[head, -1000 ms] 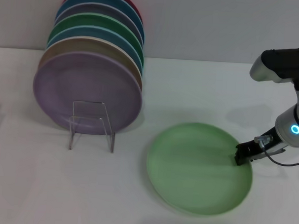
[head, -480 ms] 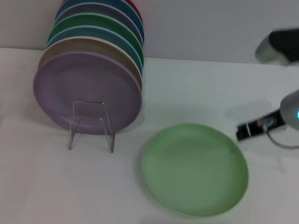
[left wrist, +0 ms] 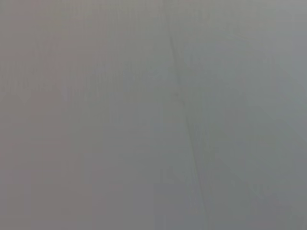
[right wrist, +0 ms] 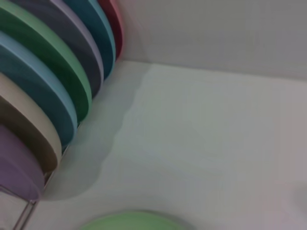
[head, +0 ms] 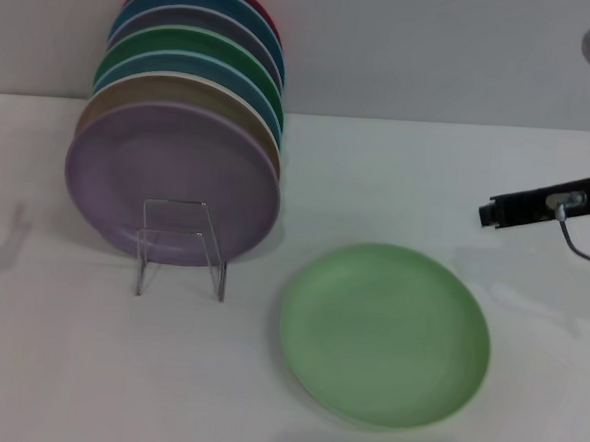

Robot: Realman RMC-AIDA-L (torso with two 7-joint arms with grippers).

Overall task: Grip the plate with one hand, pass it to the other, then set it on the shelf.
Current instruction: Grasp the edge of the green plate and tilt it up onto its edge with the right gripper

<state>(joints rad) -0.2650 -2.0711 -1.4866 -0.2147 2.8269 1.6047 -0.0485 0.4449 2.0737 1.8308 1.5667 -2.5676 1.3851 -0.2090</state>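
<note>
The right gripper point(head: 488, 212) hangs above the table point(head: 398, 177), grasping nothing — whether its jaws are parted I cannot tell. Below it and toward the robot's left, apart from it, the pale green plate point(head: 384, 334) lies flat. Farther left stands the clear shelf point(head: 181, 248) — plates point(head: 181, 124) stand in a row in it.

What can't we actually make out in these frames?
- Right gripper: head view shows it above the table, away from the pale green plate; jaw state unreadable, arm cut off by the frame edge.
- Left gripper: in no view; the left wrist view is a blank grey surface.
- Clear rack: its back part is hidden by the standing plates.
- Rear plates: only rims show, both in the head view and the right wrist view.
</note>
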